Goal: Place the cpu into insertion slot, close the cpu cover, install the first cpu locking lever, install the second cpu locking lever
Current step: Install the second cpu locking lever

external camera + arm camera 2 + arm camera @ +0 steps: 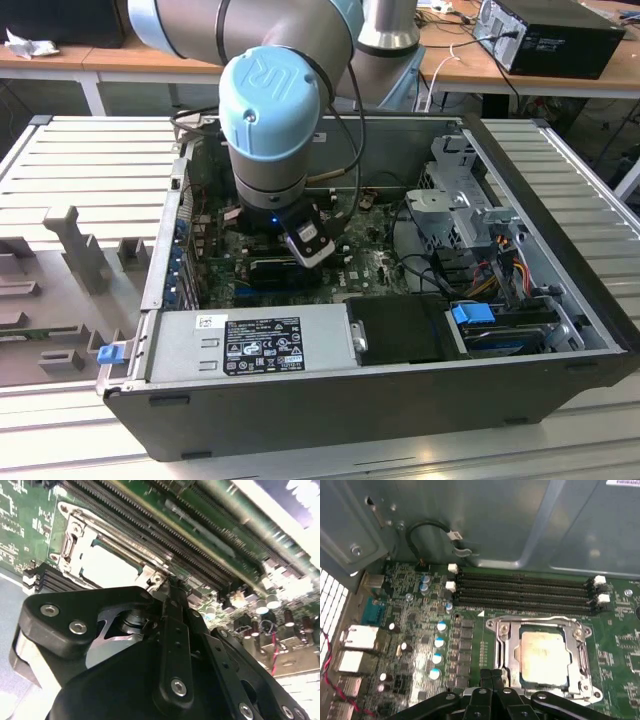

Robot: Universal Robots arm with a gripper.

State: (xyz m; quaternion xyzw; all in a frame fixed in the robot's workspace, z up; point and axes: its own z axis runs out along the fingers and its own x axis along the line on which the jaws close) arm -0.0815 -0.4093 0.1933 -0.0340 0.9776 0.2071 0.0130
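In both wrist views the cpu (543,653) (107,566) lies silver face up in the insertion slot (491,625) on the green board. The cpu cover (508,650) (70,544), a silvery frame, lies flat over it with the chip in its window. A thin wire lever (535,618) runs along the slot's edge beside the memory slots and down one side. My gripper (491,676) (171,582) hangs just above the board at the slot's edge, its black fingers pressed together with nothing between them. In the exterior view the gripper (272,233) is low inside the open case.
Long black memory slots (525,587) run beside the socket. Blue-topped capacitors (438,642) and rear ports (357,637) stand to one side, with the grey case wall (470,520) behind. A power supply (250,340), drive cage (460,200) and loose cables (500,265) crowd the case.
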